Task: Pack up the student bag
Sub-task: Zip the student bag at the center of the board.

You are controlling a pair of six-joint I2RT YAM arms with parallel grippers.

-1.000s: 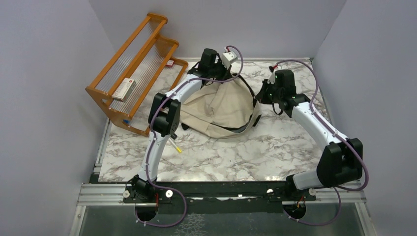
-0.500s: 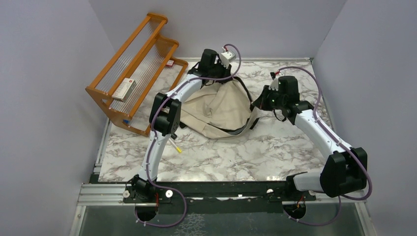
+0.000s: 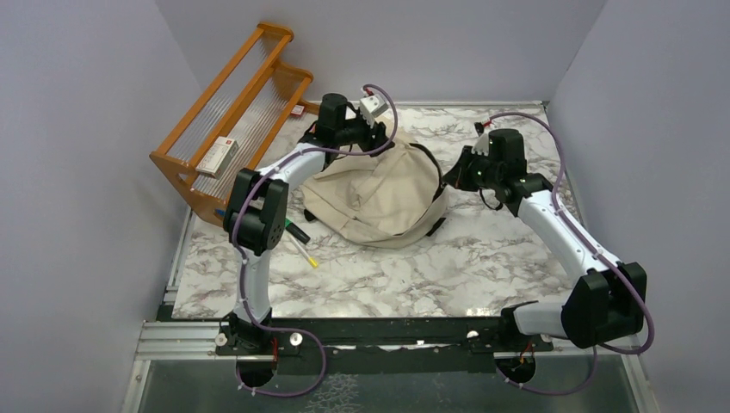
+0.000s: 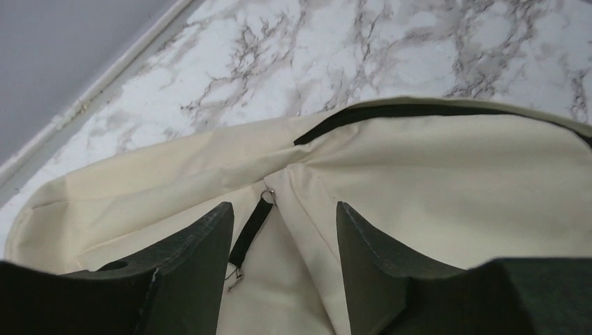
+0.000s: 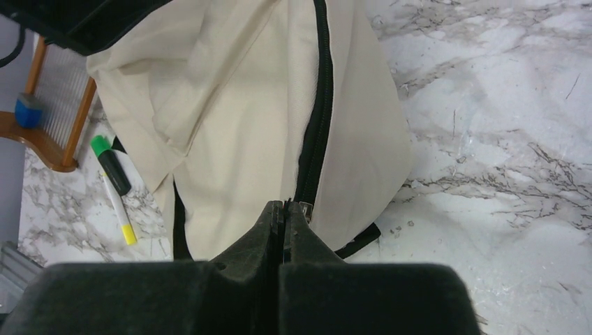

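The student bag (image 3: 379, 194) lies slumped on the marble table, cream canvas with black zipper lines. My left gripper (image 3: 380, 140) hovers over its far top edge, open. In the left wrist view its fingers (image 4: 202, 237) straddle a small black pull tab (image 4: 251, 232) without touching it. My right gripper (image 3: 457, 176) is at the bag's right side. In the right wrist view it (image 5: 285, 206) is shut at the end of the black zipper (image 5: 317, 125), with a thin black pull pinched between the tips beside the metal slider (image 5: 305, 208).
An orange wooden rack (image 3: 232, 129) leans at the back left and holds a small box (image 3: 215, 156). A green-capped marker (image 5: 112, 166) and a yellow-tipped pen (image 5: 120, 213) lie on the table (image 3: 482, 258) left of the bag. Grey walls enclose the table.
My left gripper opened, let go of the bag's top and swung left. The bag's raised peak sank flat. My right gripper shifted slightly toward me along the zipper, still shut.
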